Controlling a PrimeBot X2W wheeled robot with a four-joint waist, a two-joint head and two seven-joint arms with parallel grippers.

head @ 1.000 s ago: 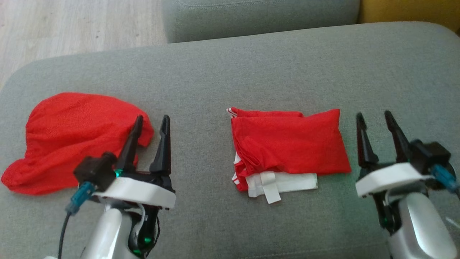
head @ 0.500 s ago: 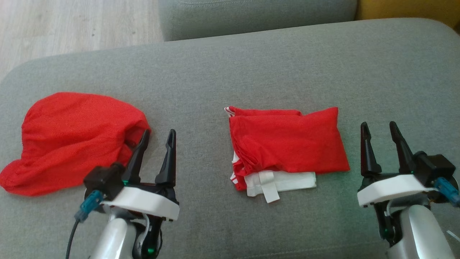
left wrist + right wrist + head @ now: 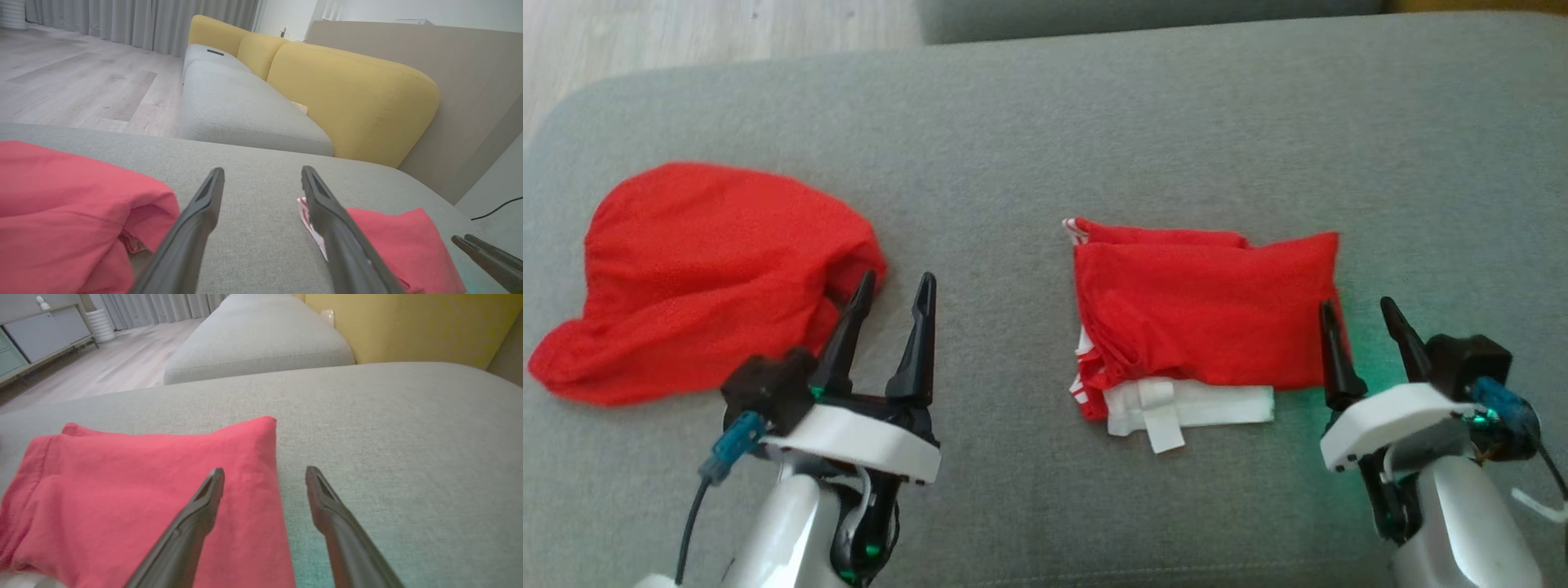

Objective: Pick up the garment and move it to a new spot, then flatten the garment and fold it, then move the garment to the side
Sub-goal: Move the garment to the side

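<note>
A folded red garment with a white waistband showing at its near edge lies in the middle of the grey sofa seat. A second red garment lies crumpled at the left. My left gripper hovers open just right of the crumpled garment, nothing between its fingers. My right gripper is open at the folded garment's right edge; in the right wrist view its left finger lies over the red cloth and its right finger over bare seat. I cannot tell if it touches.
Beyond the seat's far edge lies pale wood floor. Another grey cushion and yellow backrests stand farther off. A cabinet stands by the curtains. Bare grey seat stretches between the two garments.
The camera has shifted. My right gripper has moved left to the folded garment's right edge. My left gripper has come down slightly, still beside the crumpled garment.
</note>
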